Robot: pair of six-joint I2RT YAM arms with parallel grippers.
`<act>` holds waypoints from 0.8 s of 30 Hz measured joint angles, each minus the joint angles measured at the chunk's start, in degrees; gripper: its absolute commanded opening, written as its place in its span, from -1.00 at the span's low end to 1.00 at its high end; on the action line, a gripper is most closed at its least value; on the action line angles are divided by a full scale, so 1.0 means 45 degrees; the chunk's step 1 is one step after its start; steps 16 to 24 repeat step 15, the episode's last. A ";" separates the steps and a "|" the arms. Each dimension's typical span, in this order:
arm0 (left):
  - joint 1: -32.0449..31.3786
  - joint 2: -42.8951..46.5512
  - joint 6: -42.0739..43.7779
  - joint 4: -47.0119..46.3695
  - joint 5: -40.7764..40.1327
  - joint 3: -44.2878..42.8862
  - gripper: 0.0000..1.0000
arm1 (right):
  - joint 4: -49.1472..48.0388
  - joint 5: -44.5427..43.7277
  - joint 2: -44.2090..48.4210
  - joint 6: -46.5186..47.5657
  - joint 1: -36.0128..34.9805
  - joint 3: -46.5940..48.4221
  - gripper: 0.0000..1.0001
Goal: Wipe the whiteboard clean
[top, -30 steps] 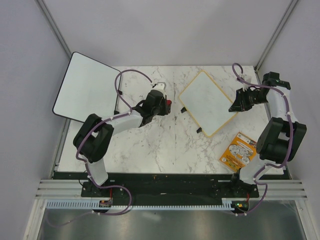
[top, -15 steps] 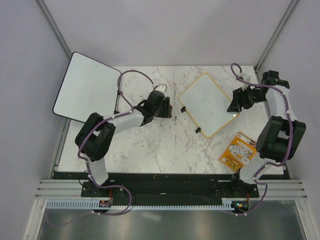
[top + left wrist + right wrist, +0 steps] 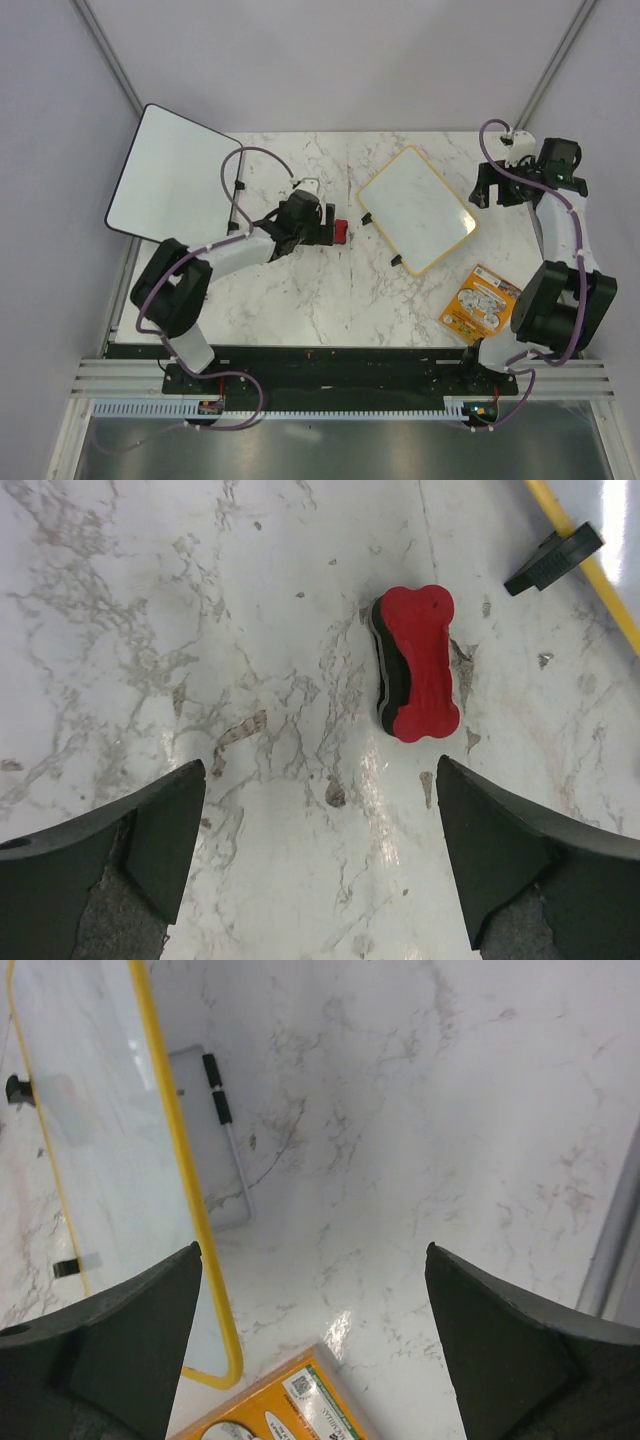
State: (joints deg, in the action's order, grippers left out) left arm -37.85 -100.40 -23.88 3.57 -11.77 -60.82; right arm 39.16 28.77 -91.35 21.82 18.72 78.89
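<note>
Looking at the small yellow-framed whiteboard (image 3: 415,208), I see it propped at a slant on the white marble worktop (image 3: 300,290), right of centre. A red bone-shaped eraser (image 3: 415,665) lies near its left. My left tool (image 3: 320,780) and right tool (image 3: 312,1255) gape wide, empty. Pale grey walls (image 3: 330,60) enclose everything.

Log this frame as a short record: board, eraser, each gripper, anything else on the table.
board: small yellow-framed rounded whiteboard, propped at a slant on the marble table, no writing visible
eraser: red bone-shaped eraser, lying free on the table, left of the whiteboard and apart from it
left arm: left gripper open, eraser ahead of its fingers, untouched
right arm: right gripper open, holding nothing, over bare table beside the whiteboard's right edge
other: orange printed packet; large black-framed white board at far left
</note>
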 measured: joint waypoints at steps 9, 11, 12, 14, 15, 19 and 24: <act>0.0000 0.4988 0.0291 -0.0272 -0.0714 0.1797 0.99 | -0.4250 0.0272 0.2448 -0.2035 0.0325 -0.3687 0.96; 0.0000 0.5581 0.0364 -0.0364 -0.0923 0.1991 0.99 | -0.5464 0.0403 0.2448 -0.2623 0.0306 -0.4702 0.96; 0.0000 0.5824 0.0452 -0.0413 -0.1093 0.2089 0.99 | -0.6256 0.0461 0.2448 -0.3045 0.0306 -0.5387 0.96; 0.0005 0.5984 0.0602 -0.0442 -0.1379 0.2210 0.99 | -0.7674 0.0641 0.2448 -0.3798 0.0306 -0.6518 0.96; 0.0005 0.5989 0.0665 -0.0442 -0.1452 0.2263 0.99 | -0.8126 0.0699 0.2448 -0.4070 0.0306 -0.6887 0.96; 0.0005 0.5989 0.0665 -0.0442 -0.1452 0.2263 0.99 | -0.8126 0.0699 0.2448 -0.4070 0.0306 -0.6887 0.96; 0.0005 0.5989 0.0665 -0.0442 -0.1452 0.2263 0.99 | -0.8126 0.0699 0.2448 -0.4070 0.0306 -0.6887 0.96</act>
